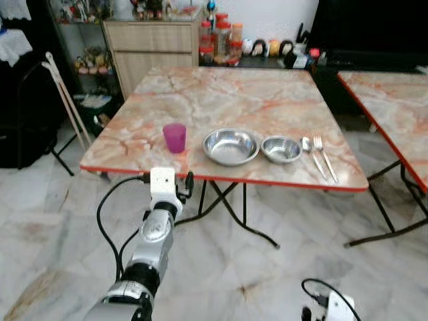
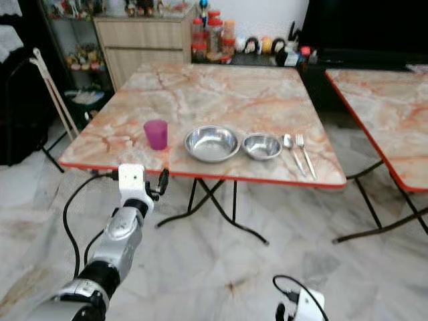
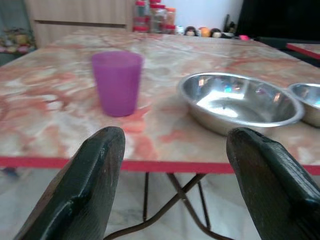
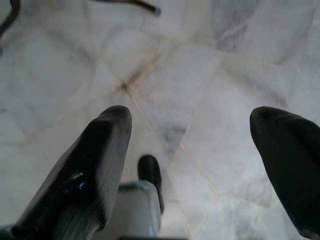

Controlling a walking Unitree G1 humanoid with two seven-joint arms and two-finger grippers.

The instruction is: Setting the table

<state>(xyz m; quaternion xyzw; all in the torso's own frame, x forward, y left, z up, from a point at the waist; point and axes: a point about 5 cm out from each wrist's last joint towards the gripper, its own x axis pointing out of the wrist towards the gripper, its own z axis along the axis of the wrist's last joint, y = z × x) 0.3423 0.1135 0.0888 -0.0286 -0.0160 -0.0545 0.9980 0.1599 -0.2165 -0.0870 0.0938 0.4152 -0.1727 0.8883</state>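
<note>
A marble-patterned folding table (image 1: 254,100) with a red edge stands on a pale marble floor (image 1: 267,267). Along its near edge sit a purple cup (image 1: 174,137), large steel bowl (image 1: 231,146), small steel bowl (image 1: 281,148), spoon (image 1: 310,152) and fork (image 1: 324,155). The left gripper (image 3: 172,185), fingers spread and empty, hovers just before that edge near the cup. The right gripper (image 4: 200,165), also spread, hangs over the floor. A wooden cabinet (image 1: 150,47) stands behind the table.

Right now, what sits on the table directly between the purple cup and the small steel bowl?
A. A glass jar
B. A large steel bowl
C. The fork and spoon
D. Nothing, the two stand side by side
B. In the head views the large steel bowl stands between the purple cup and the small steel bowl; the spoon and fork lie beyond the small bowl.
</note>
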